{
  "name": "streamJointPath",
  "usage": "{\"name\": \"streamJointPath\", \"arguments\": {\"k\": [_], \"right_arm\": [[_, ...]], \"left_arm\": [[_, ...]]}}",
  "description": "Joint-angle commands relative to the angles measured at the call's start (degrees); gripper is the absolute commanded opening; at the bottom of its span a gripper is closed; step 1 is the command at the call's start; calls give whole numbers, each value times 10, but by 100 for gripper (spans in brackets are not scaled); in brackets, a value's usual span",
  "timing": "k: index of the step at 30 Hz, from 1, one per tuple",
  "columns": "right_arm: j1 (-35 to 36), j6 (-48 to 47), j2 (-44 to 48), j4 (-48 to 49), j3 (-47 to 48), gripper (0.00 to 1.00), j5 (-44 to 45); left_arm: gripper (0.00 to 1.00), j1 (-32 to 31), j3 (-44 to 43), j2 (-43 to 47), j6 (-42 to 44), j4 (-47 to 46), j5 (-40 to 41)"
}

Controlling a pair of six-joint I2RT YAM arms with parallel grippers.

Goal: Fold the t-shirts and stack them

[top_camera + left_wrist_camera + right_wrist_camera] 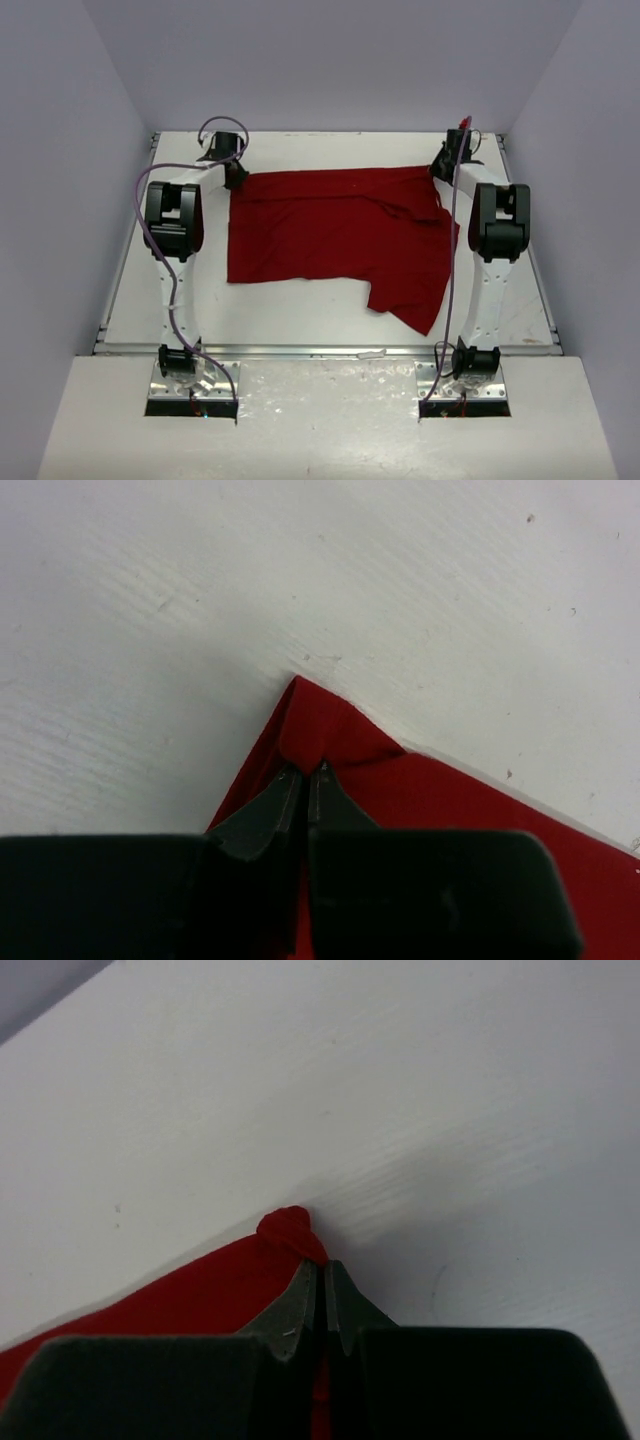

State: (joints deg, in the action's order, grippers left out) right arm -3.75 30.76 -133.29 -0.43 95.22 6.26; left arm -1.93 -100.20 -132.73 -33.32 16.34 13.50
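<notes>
I count one deep-red t-shirt (335, 235), spread mostly flat on the white desk (300, 310) between my two arms, with one near corner trailing toward the bases. The left jaws are pinched tight on a far corner of it, a small peak of cloth poking just past their tips. The right jaws are clamped on the other far corner, a little bunched knot of red just ahead of them.
</notes>
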Motion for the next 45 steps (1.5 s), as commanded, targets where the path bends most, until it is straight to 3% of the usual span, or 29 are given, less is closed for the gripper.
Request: {"name": "streamJointPath", "arguments": {"k": [1,6,11,12,14,19,21,22,23,27,30,31,34,36,39,42,43,44,45], "right_arm": [[-21,138,50,-12,-8,1,104],[-63,231,37,-37,-20,1,61],[-81,196,-14,-60,49,2,-62],[-82,181,-22,-47,53,7,-99],[-84,157,-31,-31,46,34,-153],[-83,115,-23,9,39,49,-194],[-84,103,-9,9,30,62,-184],[-84,98,9,18,8,63,-187],[-84,94,19,31,-5,63,-194],[-83,107,67,122,-82,61,-201],[-81,115,89,198,-124,57,-243],[-76,115,95,220,-135,51,-267],[-65,112,123,291,-183,50,-257],[-56,109,143,321,-214,49,-221],[-44,97,165,312,-234,49,-156],[-33,75,163,293,-221,46,-157],[-33,74,144,285,-192,43,-179],[-33,75,132,277,-175,32,-202],[-32,75,119,254,-160,8,-222]], "left_arm": [[0,5,47,47,-37,-6,24],[0,10,62,60,-58,-9,45],[0,11,54,52,-47,-23,15],[0,11,44,46,-43,-18,9],[0,11,26,32,-37,-20,-12],[1,11,-17,18,-22,-17,-28],[37,11,-32,19,-19,-7,-25],[57,11,-32,27,-19,-8,-25],[58,11,-32,33,-18,-9,-23],[49,11,9,93,-19,-22,-2],[57,4,40,138,-16,-32,32],[57,-1,48,149,-10,-38,40],[57,-27,74,183,5,-46,73],[55,-46,115,204,13,-76,55],[54,-56,163,209,5,-116,33],[53,-54,136,161,-9,-99,22],[51,-48,115,144,-14,-82,10],[48,-44,93,122,-22,-49,4],[44,-42,51,86,-26,-34,2]]}}
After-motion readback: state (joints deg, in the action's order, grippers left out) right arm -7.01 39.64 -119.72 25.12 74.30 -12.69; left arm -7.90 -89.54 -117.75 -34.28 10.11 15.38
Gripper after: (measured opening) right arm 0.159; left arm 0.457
